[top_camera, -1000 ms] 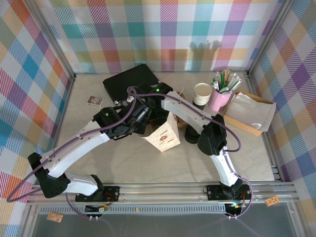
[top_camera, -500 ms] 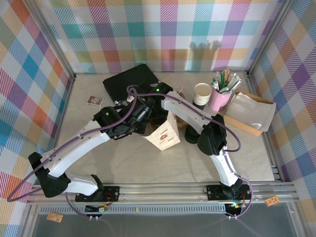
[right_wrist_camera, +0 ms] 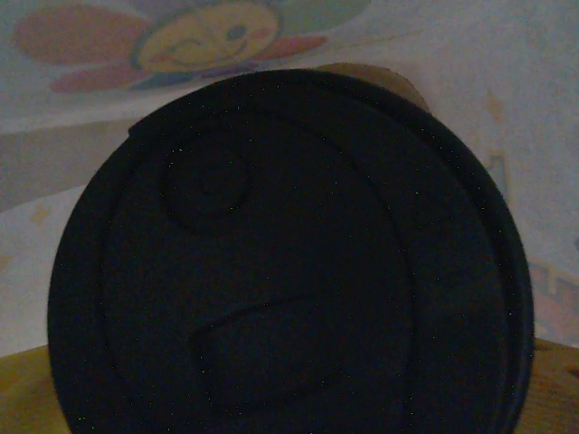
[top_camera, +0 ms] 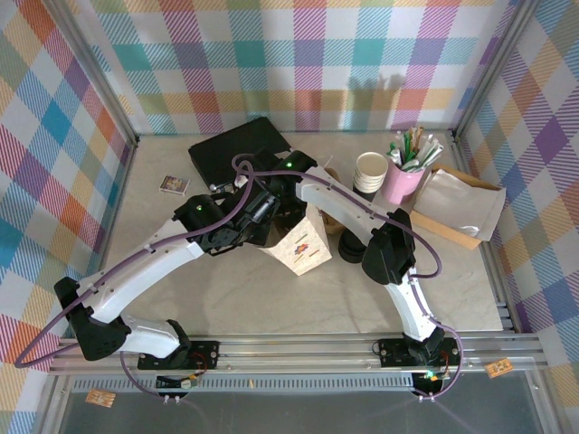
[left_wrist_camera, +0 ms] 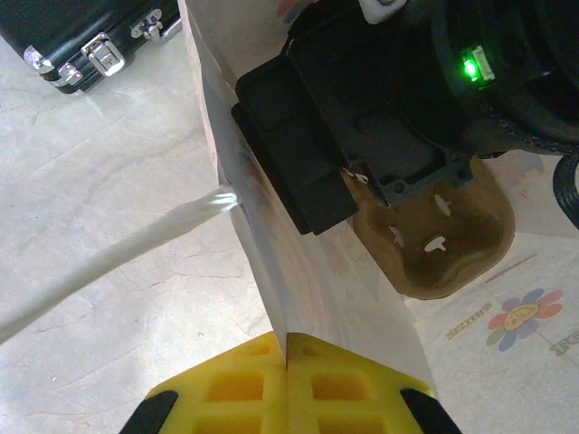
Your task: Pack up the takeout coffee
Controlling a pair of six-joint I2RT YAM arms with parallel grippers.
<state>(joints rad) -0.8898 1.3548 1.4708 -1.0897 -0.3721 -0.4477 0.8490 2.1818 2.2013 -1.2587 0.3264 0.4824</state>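
The flower-printed paper bag (top_camera: 303,249) stands open, its wall edge pinched by the fully closed left pincer (left_wrist_camera: 287,362), while the right pincer (left_wrist_camera: 357,172) sits inside it above a cardboard cup carrier (left_wrist_camera: 443,240), spread to its widest with no grip discernible, the black-lidded takeout coffee (right_wrist_camera: 289,253) directly beneath it.

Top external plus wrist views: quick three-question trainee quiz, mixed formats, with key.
1. True or false: the left pincer is shut on the wall of the paper bag.
2. The cup of sticks and straws is: A pink, B green, C black.
3. Fill in: close up in the right wrist view sits a round black ____.
Key: 1 true; 2 A; 3 lid.
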